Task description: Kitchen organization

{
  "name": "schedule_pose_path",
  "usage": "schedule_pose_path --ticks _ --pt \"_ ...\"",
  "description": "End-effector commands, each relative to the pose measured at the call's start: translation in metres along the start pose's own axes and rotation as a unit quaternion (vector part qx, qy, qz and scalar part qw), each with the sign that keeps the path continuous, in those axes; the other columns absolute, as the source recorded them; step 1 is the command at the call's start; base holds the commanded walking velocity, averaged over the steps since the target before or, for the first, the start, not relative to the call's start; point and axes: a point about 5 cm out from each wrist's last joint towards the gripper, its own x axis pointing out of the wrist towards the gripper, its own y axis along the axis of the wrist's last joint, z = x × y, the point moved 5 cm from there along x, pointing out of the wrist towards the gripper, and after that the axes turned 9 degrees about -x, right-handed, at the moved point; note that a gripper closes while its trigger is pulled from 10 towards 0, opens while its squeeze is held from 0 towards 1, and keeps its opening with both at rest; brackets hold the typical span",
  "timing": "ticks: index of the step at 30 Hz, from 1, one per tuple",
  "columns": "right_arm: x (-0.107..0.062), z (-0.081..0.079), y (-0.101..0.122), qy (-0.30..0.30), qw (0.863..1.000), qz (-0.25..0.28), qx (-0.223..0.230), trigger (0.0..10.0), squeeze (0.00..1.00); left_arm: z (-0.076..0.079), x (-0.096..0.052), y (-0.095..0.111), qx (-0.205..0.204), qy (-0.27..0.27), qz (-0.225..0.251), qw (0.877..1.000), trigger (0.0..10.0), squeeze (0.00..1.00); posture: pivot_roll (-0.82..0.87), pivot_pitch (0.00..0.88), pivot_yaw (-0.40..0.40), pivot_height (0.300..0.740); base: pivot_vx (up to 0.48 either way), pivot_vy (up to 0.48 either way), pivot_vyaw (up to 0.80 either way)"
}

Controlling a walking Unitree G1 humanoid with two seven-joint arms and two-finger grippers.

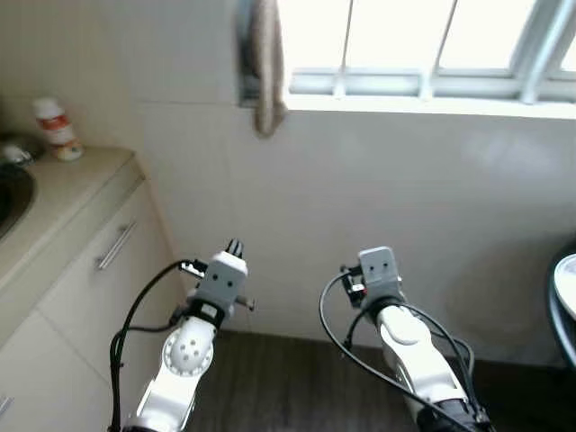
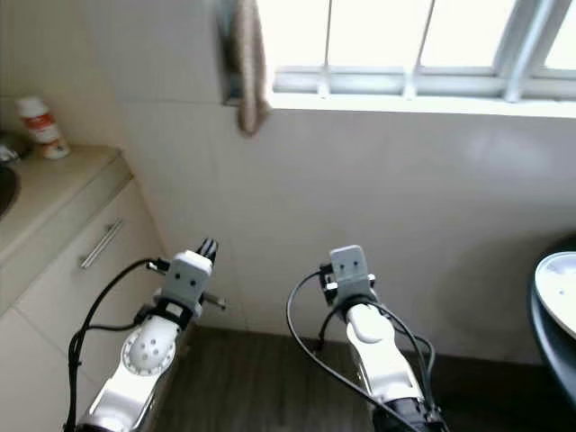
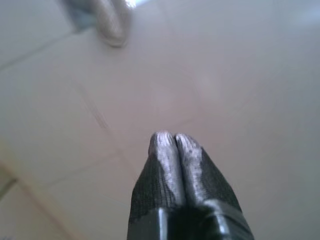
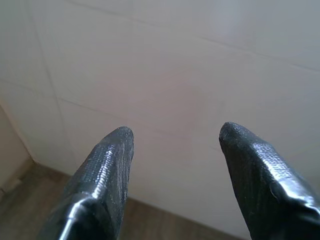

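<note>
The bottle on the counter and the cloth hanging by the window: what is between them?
Between the bottle and the hanging cloth, the left eye view shows bare white wall tile and nothing else.

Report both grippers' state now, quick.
Left gripper: closed, empty, facing the tiled wall.
Right gripper: open, empty, facing the same wall.

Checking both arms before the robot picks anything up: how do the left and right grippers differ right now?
The left gripper has its two black fingers pressed together, shut on nothing; the right gripper has its fingers spread wide apart, open and empty. The left gripper points at white wall tile below a hanging beige cloth; the right gripper points at lower tile, near the dark wood floor. Both are raised before the tiled wall, holding nothing.
</note>
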Motion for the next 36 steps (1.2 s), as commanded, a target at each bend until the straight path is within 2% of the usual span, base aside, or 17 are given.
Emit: schedule_pose_path --ticks 1,5,16,19,24,25,27,31,32,33,35,36 --pt "0.001 -0.002 0.003 0.004 1.000 0.006 -0.003 10.0 0.00 -0.002 -0.002 -0.003 0.007 0.000 -0.005 1.000 10.0 0.00 -0.08 0.000 0.036 0.740 0.000 -0.300 0.00" --pt "0.002 -0.009 0.001 0.018 0.999 0.000 -0.027 10.0 0.00 -0.002 -0.002 -0.003 0.006 0.000 -0.006 1.000 10.0 0.00 -0.08 0.000 0.036 0.740 0.000 -0.464 0.00" --pt "0.001 -0.015 0.000 0.031 0.999 0.001 -0.042 10.0 0.00 -0.002 -0.001 -0.004 0.004 0.002 -0.005 1.000 10.0 0.00 -0.08 0.000 0.033 0.740 0.000 -0.464 0.00" --pt "0.003 -0.007 0.000 0.009 0.999 0.003 -0.039 10.0 0.00 -0.005 -0.001 -0.001 -0.018 0.013 0.002 1.000 10.0 0.00 -0.08 0.000 0.031 0.740 0.000 0.000 0.00" --pt "0.004 0.001 0.006 -0.007 0.999 0.014 -0.028 10.0 0.00 -0.006 -0.001 -0.005 -0.024 0.017 -0.004 1.000 10.0 0.00 -0.08 0.000 0.032 0.740 0.000 0.000 0.00" --pt "0.004 0.005 0.005 -0.019 1.000 0.009 -0.009 10.0 0.00 -0.006 -0.002 -0.006 -0.026 0.018 -0.006 0.999 10.0 0.00 -0.08 0.000 0.032 0.740 0.000 0.000 0.00" --pt "0.004 0.007 0.004 -0.026 1.000 0.007 -0.004 10.0 0.00 -0.006 -0.002 -0.007 -0.028 0.018 -0.009 0.999 10.0 0.00 -0.08 0.000 0.031 0.740 0.000 0.000 -0.40" --pt "0.004 0.026 0.005 -0.076 0.997 0.009 0.021 10.0 0.00 -0.011 -0.003 -0.016 -0.050 0.032 -0.032 0.998 10.0 0.00 -0.08 0.000 0.031 0.740 0.000 0.240 -0.80" --pt "0.004 0.030 0.005 -0.089 0.996 0.009 0.021 10.0 0.00 -0.012 -0.003 -0.017 -0.050 0.032 -0.033 0.998 10.0 0.00 -0.08 0.000 0.031 0.740 0.000 0.480 -0.80" --pt "0.004 0.041 0.004 -0.118 0.992 0.007 0.035 10.0 0.00 -0.012 -0.003 -0.017 -0.046 0.031 -0.033 0.998 10.0 0.00 -0.08 0.000 0.031 0.740 0.000 0.480 -0.80" --pt "0.003 0.046 0.003 -0.130 0.991 0.005 0.045 10.0 0.00 -0.012 -0.003 -0.017 -0.044 0.030 -0.032 0.998 10.0 0.00 -0.08 0.000 0.031 0.740 0.000 0.480 -0.80" --pt "0.002 0.056 0.001 -0.156 0.986 -0.001 0.055 10.0 0.00 -0.012 -0.003 -0.016 -0.044 0.030 -0.030 0.998 10.0 0.00 -0.08 0.000 0.032 0.740 0.000 0.304 -0.80"
